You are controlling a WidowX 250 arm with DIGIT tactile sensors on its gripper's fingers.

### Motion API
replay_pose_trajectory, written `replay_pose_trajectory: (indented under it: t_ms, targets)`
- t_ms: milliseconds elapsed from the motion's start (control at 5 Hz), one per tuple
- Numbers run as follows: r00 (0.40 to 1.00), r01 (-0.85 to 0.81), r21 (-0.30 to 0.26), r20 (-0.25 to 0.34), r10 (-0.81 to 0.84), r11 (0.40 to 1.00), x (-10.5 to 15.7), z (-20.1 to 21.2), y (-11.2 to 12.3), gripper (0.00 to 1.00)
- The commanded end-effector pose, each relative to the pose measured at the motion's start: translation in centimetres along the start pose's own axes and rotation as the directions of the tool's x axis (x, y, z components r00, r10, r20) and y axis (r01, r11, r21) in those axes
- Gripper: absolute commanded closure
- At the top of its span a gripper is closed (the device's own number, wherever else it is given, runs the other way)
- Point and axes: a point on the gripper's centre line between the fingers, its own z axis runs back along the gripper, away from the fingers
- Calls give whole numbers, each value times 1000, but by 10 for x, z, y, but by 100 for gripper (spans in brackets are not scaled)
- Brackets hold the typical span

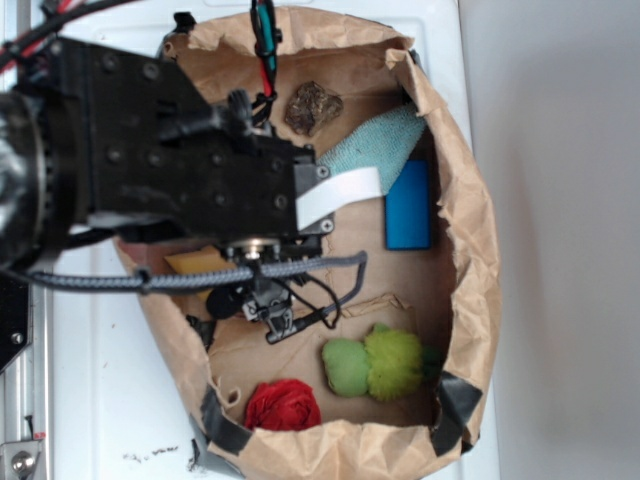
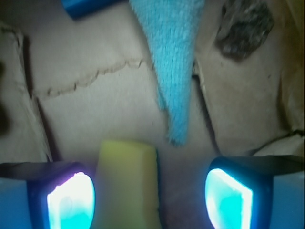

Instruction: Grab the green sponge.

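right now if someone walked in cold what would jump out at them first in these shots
The big black robot arm fills the upper left of the exterior view, hanging over a crumpled brown paper bin. Bright things stand out on its floor: a green fuzzy toy and a red lump near the bottom, a blue block at right. In the wrist view the gripper is open above a yellow piece.

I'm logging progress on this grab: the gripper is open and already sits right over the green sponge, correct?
Yes, about over it. The exterior view shows a green fuzzy toy lying apart from the arm, near the bag's lower edge beside the red object. The gripper is open, as the wrist view shows, and beneath it are the yellow, green-backed sponge and the teal cloth.
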Motion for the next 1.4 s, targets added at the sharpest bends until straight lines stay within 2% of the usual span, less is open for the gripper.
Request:
replay_pose_trajectory:
  t_ms: [0, 200, 400, 800, 1200]
  targets:
    - [1000, 23, -21, -4, -23, 1000, 0, 13, -12, 0]
    - [998, 44, -14, -36, -45, 999, -11, 16, -14, 0]
    - [998, 52, -37, -39, -54, 998, -14, 21, -17, 0]
    - [998, 53, -67, -11, -54, 996, -9, 12, -29, 0]
    - [998, 66, -60, 26, -65, 996, -2, -1, -38, 0]
